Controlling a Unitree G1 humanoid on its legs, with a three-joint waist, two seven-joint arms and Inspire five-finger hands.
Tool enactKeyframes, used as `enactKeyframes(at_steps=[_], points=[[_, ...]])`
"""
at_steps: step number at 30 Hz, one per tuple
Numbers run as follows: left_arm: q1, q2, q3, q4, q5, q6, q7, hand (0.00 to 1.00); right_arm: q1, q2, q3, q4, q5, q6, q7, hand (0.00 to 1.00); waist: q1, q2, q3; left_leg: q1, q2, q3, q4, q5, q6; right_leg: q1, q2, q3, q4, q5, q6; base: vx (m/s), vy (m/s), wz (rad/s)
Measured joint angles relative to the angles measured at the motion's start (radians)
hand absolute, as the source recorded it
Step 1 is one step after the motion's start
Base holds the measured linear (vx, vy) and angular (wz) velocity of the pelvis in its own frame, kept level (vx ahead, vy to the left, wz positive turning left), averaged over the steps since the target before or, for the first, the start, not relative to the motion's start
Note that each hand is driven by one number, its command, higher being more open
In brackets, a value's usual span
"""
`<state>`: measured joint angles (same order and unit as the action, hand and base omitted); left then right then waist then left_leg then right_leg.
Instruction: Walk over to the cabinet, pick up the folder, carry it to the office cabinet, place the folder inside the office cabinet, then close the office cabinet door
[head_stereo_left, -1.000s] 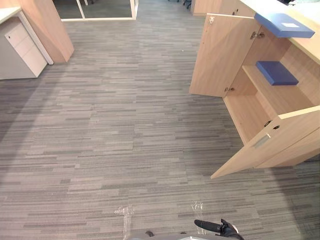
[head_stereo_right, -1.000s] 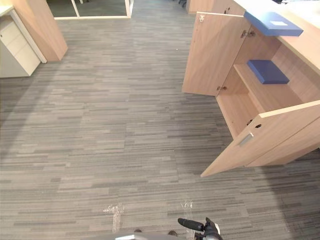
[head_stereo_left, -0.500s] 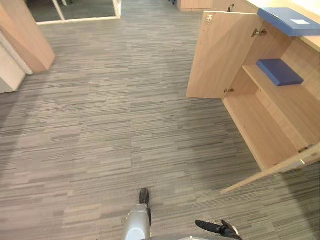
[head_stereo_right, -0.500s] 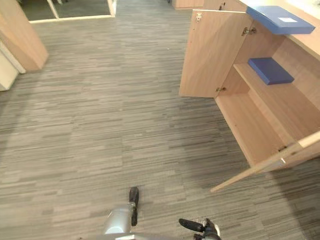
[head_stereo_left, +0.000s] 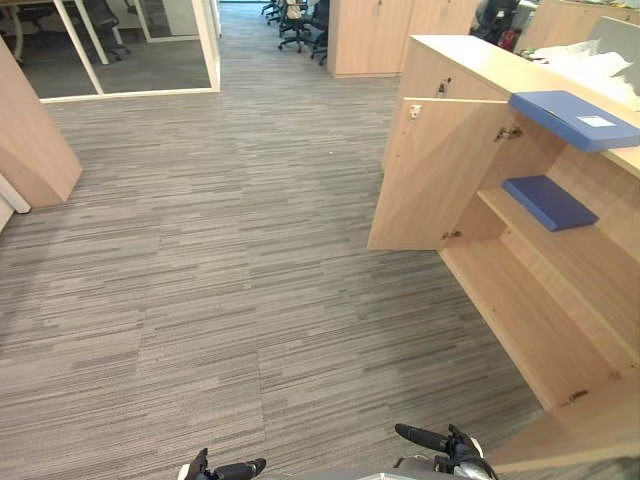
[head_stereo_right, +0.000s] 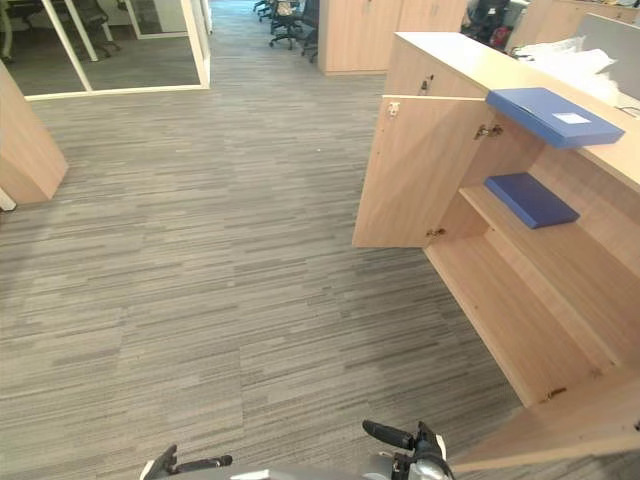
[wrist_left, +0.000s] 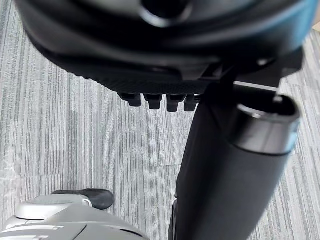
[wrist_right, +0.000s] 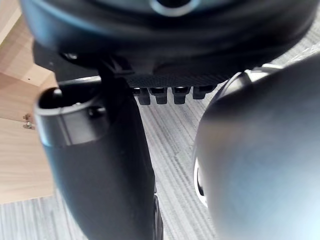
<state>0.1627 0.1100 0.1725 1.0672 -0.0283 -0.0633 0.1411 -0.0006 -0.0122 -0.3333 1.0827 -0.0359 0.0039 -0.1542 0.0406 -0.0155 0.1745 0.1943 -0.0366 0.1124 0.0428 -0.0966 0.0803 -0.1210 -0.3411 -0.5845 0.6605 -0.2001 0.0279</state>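
Judged as the approach walk, with nothing lifted yet.

Underfoot and ahead, grey striped carpet floor (head_stereo_left: 200, 250), open going all the way across. To the right, a long light wooden cabinet (head_stereo_left: 470, 60) with its compartment standing open. Best to turn right and square up to that open front. Stop near enough to reach the top without leaning.

Mind the two doors. Far light wooden door (head_stereo_left: 430, 175) swung out over the carpet. Near light wooden door (head_stereo_left: 580, 440) jutting in at the lower right, close by the right arm's side. Step wide of that near one, or risk clipping it and knocking it round.

On the cabinet's top, overhanging the open compartment: a flat blue folder with a white label (head_stereo_left: 573, 118), probably the one to take. Just below it, on the inner shelf, a second, darker blue folder (head_stereo_left: 548, 201), lying flat.

Low at the near edge of the head views, dark left hand (head_stereo_left: 225, 469) and dark right hand (head_stereo_left: 445, 448), both loose-fingered and empty. Hold them clear of the door edges while walking. Once squared up, slide fingers under the overhanging edge, thumb on top.
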Motion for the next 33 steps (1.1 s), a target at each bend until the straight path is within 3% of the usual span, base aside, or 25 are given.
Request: enactKeyframes(at_steps=[2,4,5,7,8,9,10,11,13,15,18,20,23,24,25,26,27,28,29,31,32,33], points=[[0.004,0.006,0.003,-0.006,0.001,0.000,-0.004,1.00,-0.005,0.014,-0.001,0.000,-0.004,-0.001,-0.006,1.00,0.011,-0.016,0.013,0.034,0.006,0.013,-0.011,-0.031,-0.023,-0.001,0.001,-0.074,-0.163,0.044,0.000,0.15,-0.159,0.00],[0.027,0.006,0.014,-0.013,0.000,0.002,-0.001,1.00,0.004,0.022,-0.001,-0.011,-0.003,0.001,-0.002,1.00,0.012,-0.026,0.010,0.048,0.030,0.034,0.045,-0.107,-0.062,-0.002,0.013,-0.126,-0.264,0.135,-0.056,0.21,-0.240,-0.31],[0.026,-0.001,0.014,-0.013,0.001,0.003,0.002,1.00,0.005,0.016,-0.001,-0.015,-0.003,0.003,0.004,1.00,0.012,-0.020,0.009,0.048,0.050,0.041,0.064,-0.129,-0.073,0.000,0.035,-0.126,-0.260,0.138,-0.084,0.26,-0.231,-0.42],[0.014,-0.022,0.014,-0.016,0.005,0.005,-0.004,1.00,0.004,0.001,-0.002,-0.020,-0.003,0.007,0.009,1.00,0.007,0.018,-0.007,0.046,0.131,0.063,0.097,-0.182,-0.118,0.002,0.120,-0.128,-0.263,0.077,-0.081,0.35,-0.281,-0.38],[0.008,-0.034,0.027,-0.016,0.030,0.010,-0.021,1.00,0.007,-0.004,-0.012,-0.023,0.000,0.017,0.017,1.00,0.005,0.037,-0.017,0.046,0.184,0.069,0.146,-0.216,-0.137,0.014,0.177,-0.134,-0.260,0.019,-0.065,0.42,-0.324,-0.15],[0.001,-0.037,0.046,-0.017,0.040,0.009,-0.029,1.00,0.011,-0.001,-0.019,-0.024,0.001,0.018,0.018,1.00,0.002,0.038,-0.016,0.027,0.208,0.065,0.213,-0.230,-0.153,0.025,0.196,-0.139,-0.261,0.000,-0.065,0.43,-0.348,-0.08],[-0.007,-0.036,0.073,-0.021,0.041,0.011,-0.047,1.00,0.016,0.006,-0.024,-0.025,0.002,0.018,0.020,1.00,0.002,0.029,-0.012,-0.028,0.246,0.058,0.377,-0.241,-0.165,0.049,0.223,-0.142,-0.269,-0.017,-0.074,0.42,-0.338,-0.08],[-0.009,-0.046,0.122,-0.031,0.036,0.010,-0.053,1.00,0.026,0.008,-0.034,-0.026,0.011,0.019,0.022,1.00,0.004,0.032,-0.007,-0.122,0.299,0.013,0.642,-0.216,-0.154,0.101,0.269,-0.138,-0.294,-0.029,-0.091,0.39,-0.323,-0.25],[0.000,-0.077,0.168,-0.073,0.033,0.005,-0.056,1.00,0.035,-0.002,-0.041,-0.022,0.029,0.018,0.020,1.00,0.019,0.049,-0.005,-0.244,0.362,-0.031,0.975,-0.178,-0.162,0.171,0.340,-0.100,-0.333,-0.050,-0.100,0.37,-0.176,-0.58],[0.002,-0.068,0.166,-0.100,0.027,-0.001,-0.058,1.00,0.026,0.004,-0.042,0.010,0.038,0.017,0.020,1.00,0.029,0.036,-0.006,-0.328,0.348,-0.028,1.087,-0.182,-0.156,0.219,0.359,-0.047,-0.363,-0.065,-0.098,0.43,-0.033,-0.75],[-0.003,-0.059,0.166,-0.132,0.000,-0.018,-0.060,1.00,-0.006,0.007,-0.051,0.081,0.042,0.021,0.020,1.00,0.043,-0.008,0.004,-0.424,0.274,-0.057,0.949,-0.209,-0.166,0.297,0.360,0.053,-0.435,-0.054,-0.082,0.37,0.047,-1.01],[-0.014,-0.060,0.168,-0.140,-0.011,-0.023,-0.057,1.00,-0.024,0.010,-0.069,0.105,0.042,0.023,0.018,1.00,0.052,-0.014,0.024,-0.449,0.197,-0.195,0.628,-0.211,-0.180,0.339,0.345,0.123,-0.466,-0.052,-0.064,0.30,0.152,-1.01],[-0.019,-0.070,0.182,-0.139,-0.032,-0.021,-0.037,1.00,-0.025,0.014,-0.077,0.105,0.041,0.021,0.017,1.00,0.067,-0.020,0.026,-0.441,0.161,-0.372,0.337,-0.148,-0.193,0.354,0.315,0.205,-0.465,-0.074,-0.014,0.37,0.283,-0.99],[-0.015,-0.078,0.192,-0.128,-0.045,-0.019,-0.027,1.00,-0.020,0.018,-0.079,0.099,0.042,0.021,0.013,1.00,0.071,-0.015,0.021,-0.424,0.148,-0.393,0.323,-0.056,-0.233,0.363,0.292,0.242,-0.449,-0.091,0.019,0.45,0.381,-0.96],[-0.013,-0.071,0.199,-0.108,-0.054,-0.013,-0.017,1.00,-0.012,0.027,-0.082,0.085,0.042,0.019,0.013,1.00,0.070,-0.030,0.016,-0.413,0.117,-0.381,0.353,0.003,-0.234,0.370,0.256,0.276,-0.434,-0.106,0.050,0.47,0.390,-0.87],[-0.014,-0.061,0.199,-0.096,-0.056,-0.010,-0.014,1.00,-0.007,0.039,-0.083,0.079,0.042,0.019,0.013,1.00,0.068,-0.048,0.008,-0.416,0.101,-0.361,0.371,-0.017,-0.220,0.363,0.231,0.287,-0.424,-0.106,0.064,0.56,0.450,-0.80],[-0.013,-0.051,0.208,-0.081,-0.060,-0.009,-0.009,1.00,0.000,0.054,-0.088,0.069,0.041,0.019,0.019,1.00,0.068,-0.072,-0.007,-0.412,0.079,-0.311,0.408,-0.056,-0.188,0.335,0.180,0.297,-0.366,-0.105,0.072,0.44,0.359,-0.83],[-0.010,-0.046,0.208,-0.076,-0.061,-0.001,-0.007,1.00,0.006,0.058,-0.096,0.060,0.041,0.020,0.023,1.00,0.078,-0.076,-0.009,-0.382,0.059,-0.257,0.424,-0.088,-0.157,0.292,0.119,0.315,-0.250,-0.103,0.073,0.42,0.363,-0.93],[-0.010,-0.044,0.207,-0.069,-0.061,0.000,-0.006,1.00,0.004,0.059,-0.113,0.055,0.041,0.019,0.024,1.00,0.083,-0.081,-0.012,-0.361,0.045,-0.230,0.425,-0.101,-0.137,0.258,0.083,0.322,-0.160,-0.097,0.067,0.36,0.371,-0.97],[-0.008,-0.039,0.194,-0.048,-0.058,0.002,-0.007,1.00,-0.008,0.038,-0.140,0.034,0.036,0.017,0.021,1.00,0.076,-0.066,0.006,-0.245,0.004,-0.155,0.398,-0.127,-0.086,0.144,-0.066,0.301,0.188,-0.011,-0.094,0.30,0.384,-0.73],[-0.002,-0.035,0.186,-0.021,-0.033,0.003,-0.009,1.00,-0.006,0.011,-0.146,0.022,0.036,0.013,0.021,1.00,0.056,-0.039,0.018,-0.144,-0.007,-0.130,0.355,-0.139,-0.064,0.130,-0.147,0.211,0.361,-0.011,-0.135,0.20,0.322,-0.37],[0.002,-0.034,0.184,-0.020,-0.029,0.004,-0.010,1.00,-0.005,0.006,-0.146,0.021,0.036,0.013,0.020,1.00,0.055,-0.036,0.016,-0.123,-0.006,-0.126,0.344,-0.139,-0.063,0.128,-0.157,0.191,0.378,-0.009,-0.137,0.15,0.290,-0.35]])
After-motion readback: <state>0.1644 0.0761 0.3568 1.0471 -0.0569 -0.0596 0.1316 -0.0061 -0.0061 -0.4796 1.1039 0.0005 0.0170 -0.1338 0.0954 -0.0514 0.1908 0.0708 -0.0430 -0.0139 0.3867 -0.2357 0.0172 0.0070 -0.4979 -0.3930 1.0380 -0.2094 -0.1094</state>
